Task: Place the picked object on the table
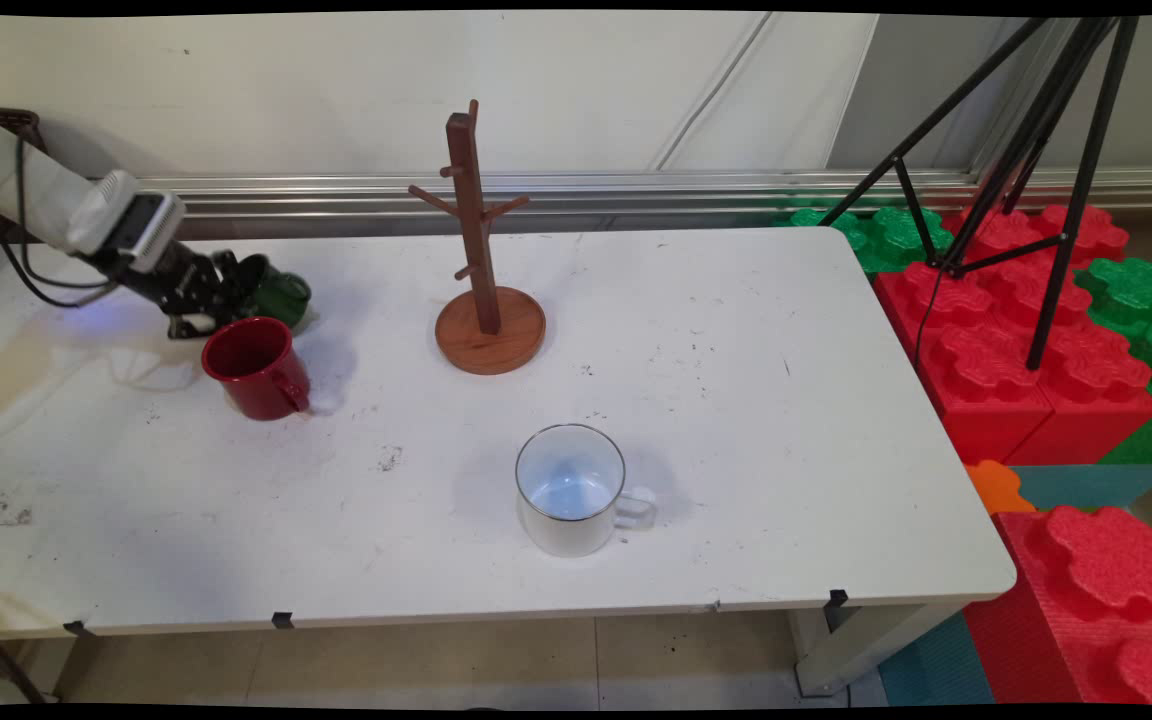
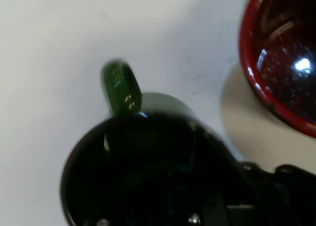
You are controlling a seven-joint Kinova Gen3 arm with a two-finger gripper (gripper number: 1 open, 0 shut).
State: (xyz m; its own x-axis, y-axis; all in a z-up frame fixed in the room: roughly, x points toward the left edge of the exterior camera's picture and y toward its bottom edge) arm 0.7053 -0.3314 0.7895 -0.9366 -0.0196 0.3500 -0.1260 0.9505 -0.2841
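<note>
My gripper (image 1: 232, 285) is at the table's left rear, closed on the rim of a dark green mug (image 1: 283, 296) that leans toward it. The hand view looks straight into the green mug's (image 2: 148, 171) dark mouth, with its handle (image 2: 121, 88) pointing away over the white tabletop. A red mug (image 1: 256, 367) stands upright just in front of the gripper, handle to the right. Its rim (image 2: 252, 73) shows at the hand view's right edge, very close to the green mug.
A wooden mug tree (image 1: 483, 262) with bare pegs stands on a round base at the table's middle rear. A white enamel mug (image 1: 571, 490) sits near the front centre. Red and green foam blocks (image 1: 1016, 330) and a black tripod (image 1: 1036, 170) stand beyond the table's right edge.
</note>
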